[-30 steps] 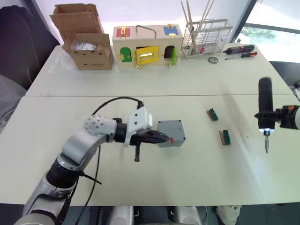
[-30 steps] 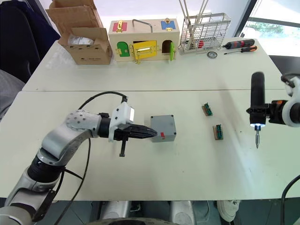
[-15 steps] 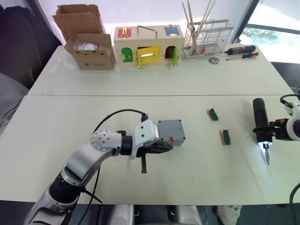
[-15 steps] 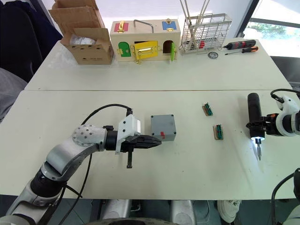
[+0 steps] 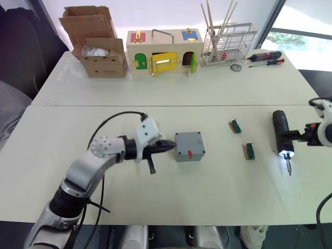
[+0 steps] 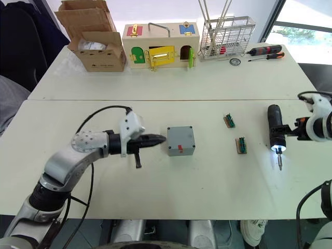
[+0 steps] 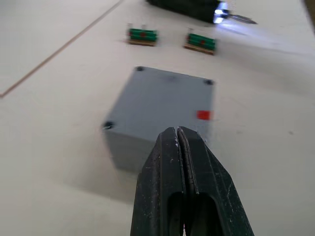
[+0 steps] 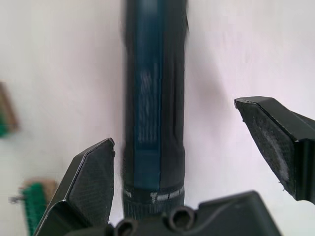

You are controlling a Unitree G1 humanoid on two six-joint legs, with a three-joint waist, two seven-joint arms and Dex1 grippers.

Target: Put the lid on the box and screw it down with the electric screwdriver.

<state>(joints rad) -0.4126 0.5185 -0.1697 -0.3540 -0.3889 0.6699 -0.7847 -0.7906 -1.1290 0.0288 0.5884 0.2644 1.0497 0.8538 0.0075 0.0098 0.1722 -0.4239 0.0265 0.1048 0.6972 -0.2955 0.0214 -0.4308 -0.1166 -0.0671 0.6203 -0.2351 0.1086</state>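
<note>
i can't see inside the box (image 5: 189, 146); the lid (image 7: 165, 98) covers it, and its near edge hides behind my left gripper (image 7: 178, 135). the electric screwdriver (image 8: 154, 105) is blurred and cut off at the frame edge in the right wrist view. the cardboard box (image 5: 96, 45) contents are too small to tell.

Bright daylight from the far windows, soft shadows, electric screwdriver (image 6: 275, 136) tip glowing — wrist views blurred.

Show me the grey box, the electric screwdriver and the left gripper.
box (image 6: 181, 139): right eye view, middle of its closed top.
electric screwdriver (image 6: 275, 131): right eye view, mid black body.
left gripper (image 7: 178, 135): left wrist view, at the meeting fingertips.
</note>
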